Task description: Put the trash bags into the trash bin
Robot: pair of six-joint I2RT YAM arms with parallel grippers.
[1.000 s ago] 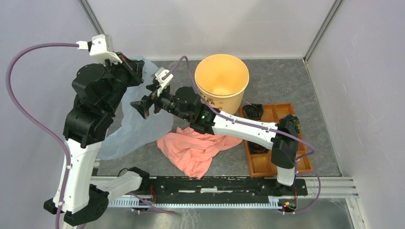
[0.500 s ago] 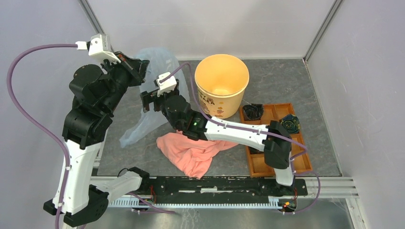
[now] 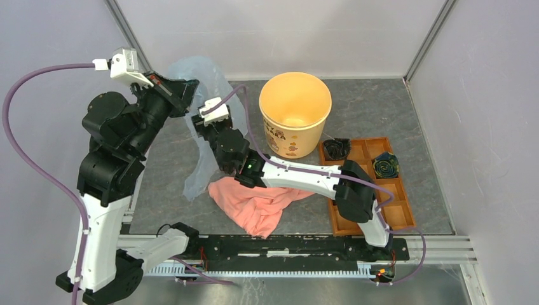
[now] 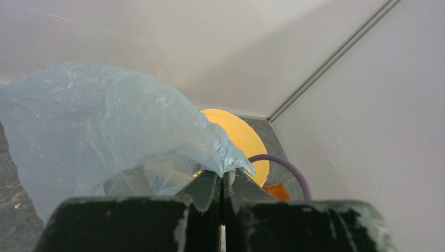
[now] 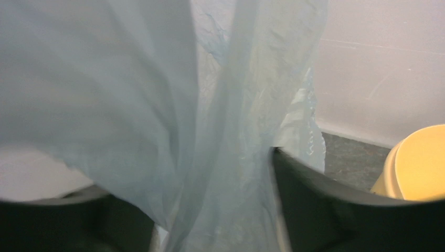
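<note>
Left claw (image 4: 223,176) pinched shut on a corner of the blue bag (image 4: 105,121), held high at upper left of the overhead view. Right claw (image 5: 210,199) astride the hanging film, jaws apart (nothing gripped so far). Best to close low on the film, release the left claw, then carry the bag with the right claw alone over the yellow bin (image 3: 295,136), upper centre, before letting go.
</note>
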